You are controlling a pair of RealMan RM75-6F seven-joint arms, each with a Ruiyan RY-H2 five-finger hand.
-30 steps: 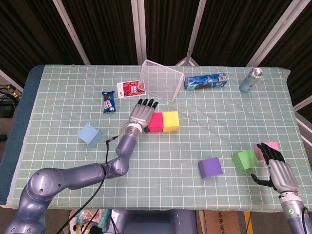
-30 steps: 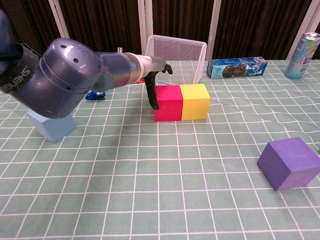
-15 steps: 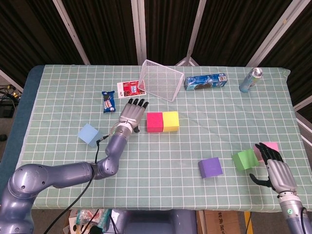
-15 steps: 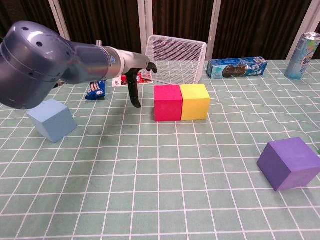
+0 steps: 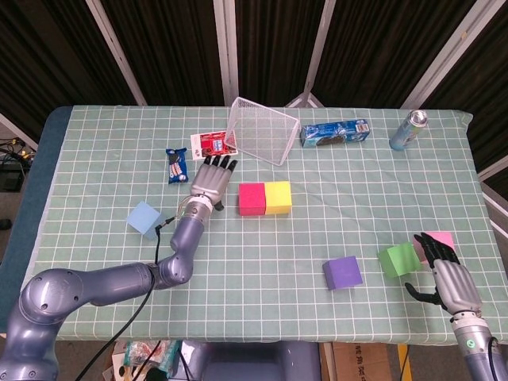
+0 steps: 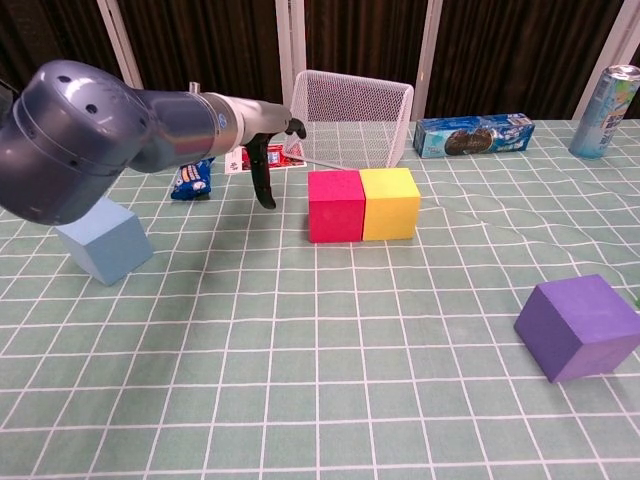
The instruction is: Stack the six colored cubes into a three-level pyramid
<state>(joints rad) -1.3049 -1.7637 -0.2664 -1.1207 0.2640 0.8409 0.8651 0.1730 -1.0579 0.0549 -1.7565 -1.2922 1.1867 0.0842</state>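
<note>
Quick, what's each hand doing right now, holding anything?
Left hand: open, fingers extended, holding nothing, beside the red cube without touching it.
Right hand: open, holding nothing, next to the pink cube.

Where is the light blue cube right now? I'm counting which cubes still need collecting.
In the head view the light blue cube sits alone on the table's left side, beside the left arm, left of the red cube.

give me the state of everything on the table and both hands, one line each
left hand: open, holds nothing, left of the red cube
right hand: open, beside the green cube
red cube: flat, touching the yellow cube
yellow cube: flat, unstacked
blue cube: alone, tilted
purple cube: alone on table
green cube: on table
pink cube: partly hidden by right hand
wire basket: tipped on its side
can: upright
</note>
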